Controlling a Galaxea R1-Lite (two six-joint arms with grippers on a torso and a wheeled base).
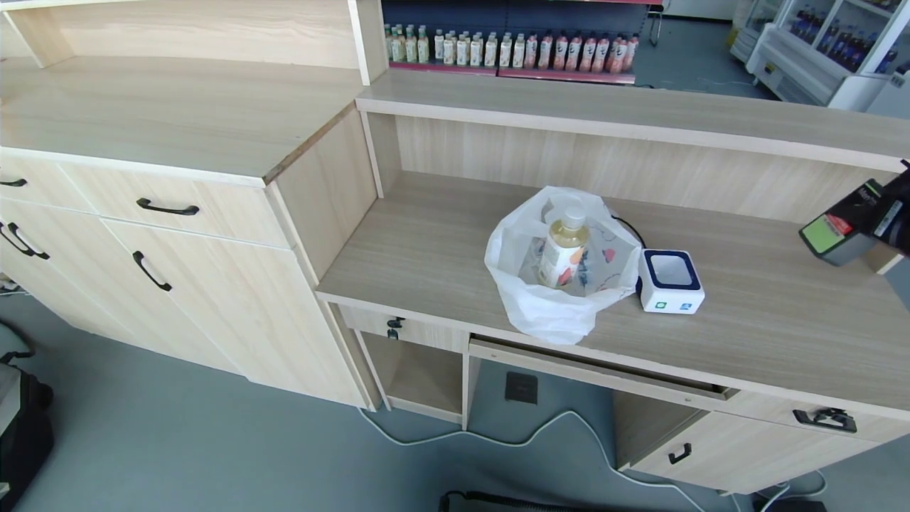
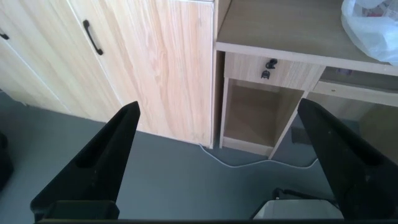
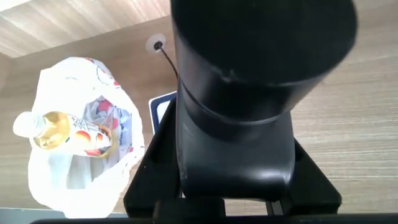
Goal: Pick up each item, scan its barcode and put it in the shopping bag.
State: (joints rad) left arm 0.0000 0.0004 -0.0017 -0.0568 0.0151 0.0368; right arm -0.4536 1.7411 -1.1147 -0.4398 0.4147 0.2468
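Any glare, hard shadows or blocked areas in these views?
Head view: even light, only faint shadows beside the shopping bag and scanner, no glare. Right wrist view: the held dark item blocks the middle. Left wrist view: the open left gripper frames evenly lit floor.

The counter (image 1: pixel 768 320) is overlooked from high above by the head camera. The bag (image 1: pixel 533 313) on it is also seen closely, straight down, from the right wrist, and from above and farther off by the left.
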